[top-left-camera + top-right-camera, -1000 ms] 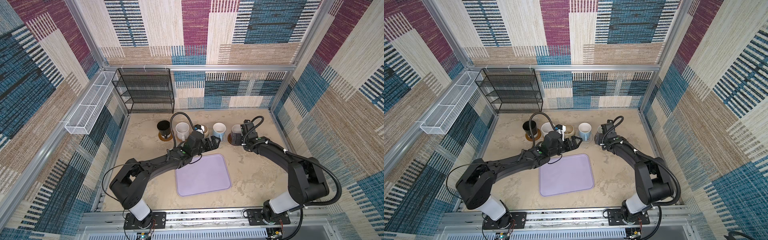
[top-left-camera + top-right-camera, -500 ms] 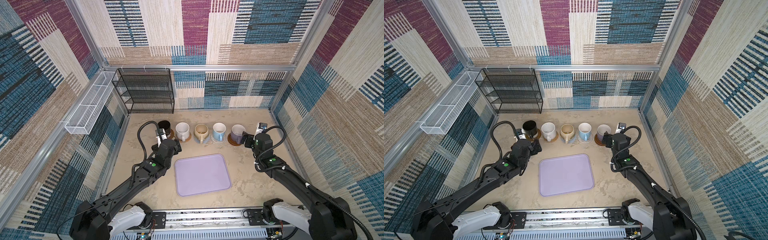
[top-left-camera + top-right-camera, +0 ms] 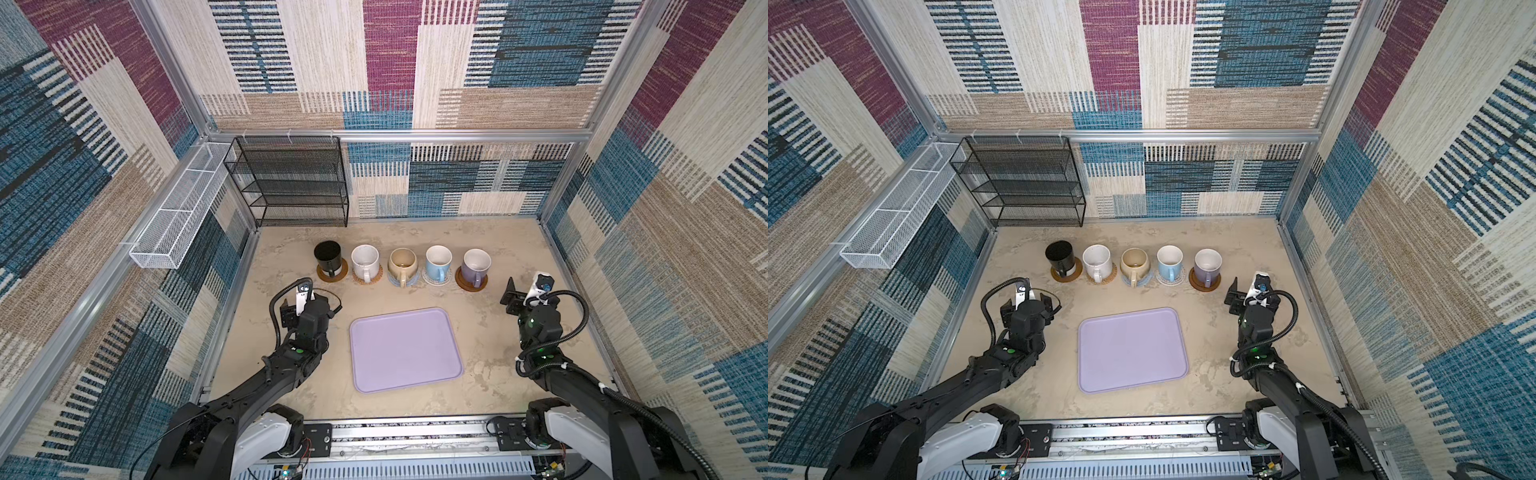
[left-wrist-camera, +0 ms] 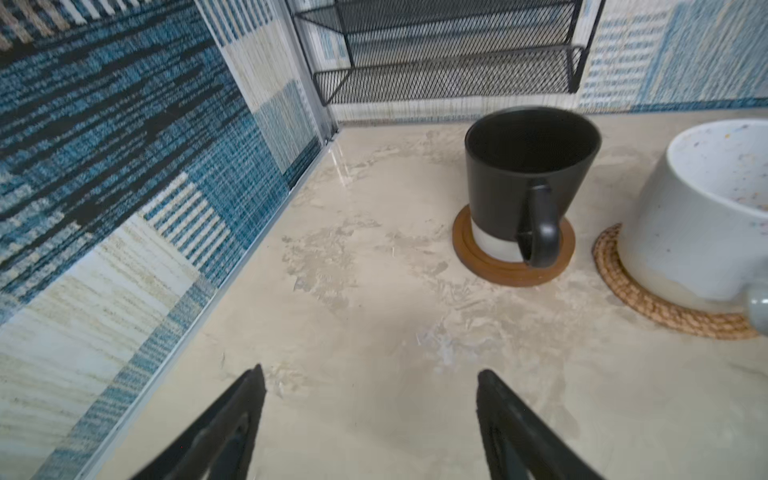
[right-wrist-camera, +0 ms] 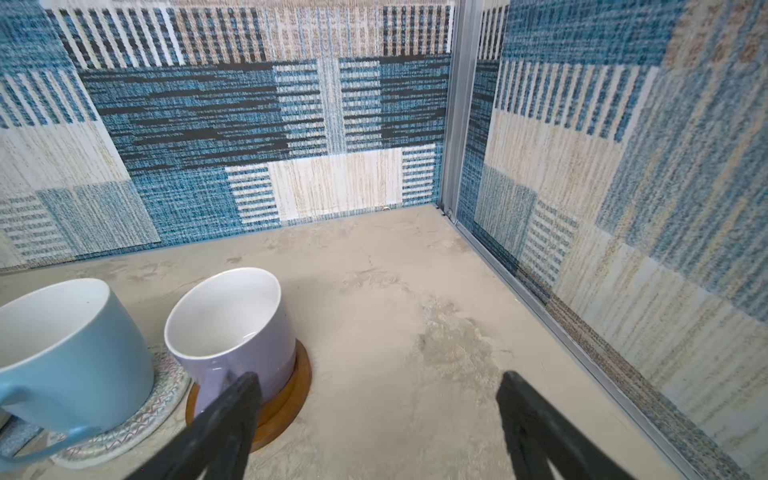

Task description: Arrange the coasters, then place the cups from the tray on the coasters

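Five cups stand in a row at the back, each on a coaster: black (image 3: 327,254) on brown (image 3: 332,275), speckled white (image 3: 365,259) on tan rattan (image 3: 368,277), beige (image 3: 402,262) on blue-grey (image 3: 401,282), light blue (image 3: 438,258) on white-grey (image 3: 436,279), lavender (image 3: 476,262) on brown (image 3: 471,282). The lavender tray (image 3: 405,349) lies bare in the middle. My left gripper (image 4: 370,374) is open over bare table, short of the black cup (image 4: 528,174). My right gripper (image 5: 378,378) is open beside the lavender cup (image 5: 237,332), touching nothing.
A black wire rack (image 3: 291,183) stands against the back wall at the left. A white wire basket (image 3: 178,216) hangs on the left wall. Patterned walls close in on three sides, and each arm is near its side wall.
Both arms have drawn back from the cup row and outward. The left gripper has left the light blue cup and the right gripper the lavender cup. Both cups stand free.
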Controlling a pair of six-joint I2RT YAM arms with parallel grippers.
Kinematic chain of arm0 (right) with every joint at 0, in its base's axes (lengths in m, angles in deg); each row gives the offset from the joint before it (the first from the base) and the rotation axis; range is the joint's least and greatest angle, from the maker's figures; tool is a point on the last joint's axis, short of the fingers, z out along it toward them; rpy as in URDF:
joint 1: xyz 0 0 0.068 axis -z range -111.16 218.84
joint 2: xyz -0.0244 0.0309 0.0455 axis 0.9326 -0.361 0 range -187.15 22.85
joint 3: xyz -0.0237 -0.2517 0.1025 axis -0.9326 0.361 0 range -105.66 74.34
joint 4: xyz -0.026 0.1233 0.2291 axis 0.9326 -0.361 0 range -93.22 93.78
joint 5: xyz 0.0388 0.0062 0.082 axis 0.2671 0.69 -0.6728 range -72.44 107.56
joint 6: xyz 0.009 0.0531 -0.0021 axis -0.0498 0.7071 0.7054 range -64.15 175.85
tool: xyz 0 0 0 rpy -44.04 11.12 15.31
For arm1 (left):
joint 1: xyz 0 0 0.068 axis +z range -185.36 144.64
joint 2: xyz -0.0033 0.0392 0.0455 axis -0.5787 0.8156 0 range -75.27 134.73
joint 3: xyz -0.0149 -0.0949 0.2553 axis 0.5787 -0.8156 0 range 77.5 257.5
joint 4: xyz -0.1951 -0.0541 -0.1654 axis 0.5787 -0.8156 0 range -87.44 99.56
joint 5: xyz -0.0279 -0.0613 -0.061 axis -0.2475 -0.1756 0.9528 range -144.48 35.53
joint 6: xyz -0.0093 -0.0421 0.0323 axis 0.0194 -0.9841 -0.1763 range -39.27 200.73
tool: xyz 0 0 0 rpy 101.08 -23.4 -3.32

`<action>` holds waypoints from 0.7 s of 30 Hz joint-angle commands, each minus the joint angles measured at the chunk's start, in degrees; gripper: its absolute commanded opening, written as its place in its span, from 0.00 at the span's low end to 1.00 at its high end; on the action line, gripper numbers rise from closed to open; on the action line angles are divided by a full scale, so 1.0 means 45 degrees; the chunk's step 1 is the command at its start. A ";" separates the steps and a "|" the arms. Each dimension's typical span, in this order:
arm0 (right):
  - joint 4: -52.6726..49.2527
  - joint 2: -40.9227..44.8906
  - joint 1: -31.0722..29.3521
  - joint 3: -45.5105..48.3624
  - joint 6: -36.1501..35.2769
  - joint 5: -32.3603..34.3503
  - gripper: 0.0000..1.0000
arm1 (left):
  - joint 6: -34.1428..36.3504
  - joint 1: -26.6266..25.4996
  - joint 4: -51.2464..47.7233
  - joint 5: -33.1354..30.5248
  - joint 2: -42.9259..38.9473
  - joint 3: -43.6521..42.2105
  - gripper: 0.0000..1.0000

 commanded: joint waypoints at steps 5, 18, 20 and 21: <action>0.3577 -0.2535 0.0767 -0.0280 -0.0533 -0.1561 0.88 | 0.1373 0.2011 0.3426 0.2005 0.2422 0.0369 0.88; 0.6947 -0.6245 0.0796 0.0088 -0.0712 -0.3205 0.86 | 0.0020 0.4732 0.3853 0.6124 0.4667 0.0876 0.98; 0.6745 -0.6330 0.0948 -0.0074 -0.0596 -0.3405 0.89 | 0.0321 0.4782 0.3828 0.6867 0.4971 0.1102 0.98; 0.6638 -0.6311 0.1055 -0.0112 -0.0542 -0.3565 0.90 | 0.0503 0.4799 0.3797 0.7500 0.5245 0.1203 0.98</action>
